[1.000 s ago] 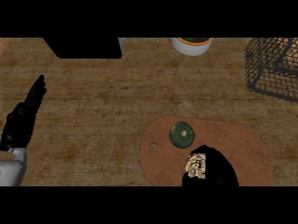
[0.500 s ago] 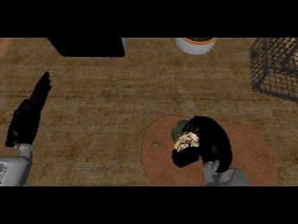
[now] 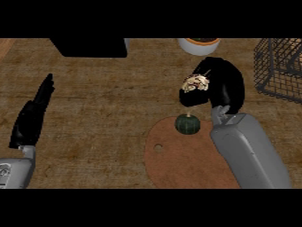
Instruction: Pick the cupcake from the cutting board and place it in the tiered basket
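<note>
My right hand (image 3: 218, 86) has its fingers (image 3: 191, 98) curled round the cupcake (image 3: 196, 83), which shows pale between them, lifted off the cutting board (image 3: 179, 164) and now beyond the board's far edge. Carry step in hand, by my reading. The tiered basket (image 3: 289, 66) lies to the right of the cupcake, well apart; I would keep the cupcake upright, travel right with enough height to clear the wire rim, and only then uncurl. Risk: clipping the wire with the knuckles.

A dark green round thing (image 3: 187, 124) sits on the board's far end, near the cupcake, below it in view; I should not brush it.

Left hand (image 3: 32, 115) rests far left of the cupcake, fingers straight, holding nothing.

Desk (image 3: 107, 88): brown, wood-grained. Beyond the cupcake, a white cup (image 3: 199, 44) and a black box (image 3: 91, 46).
</note>
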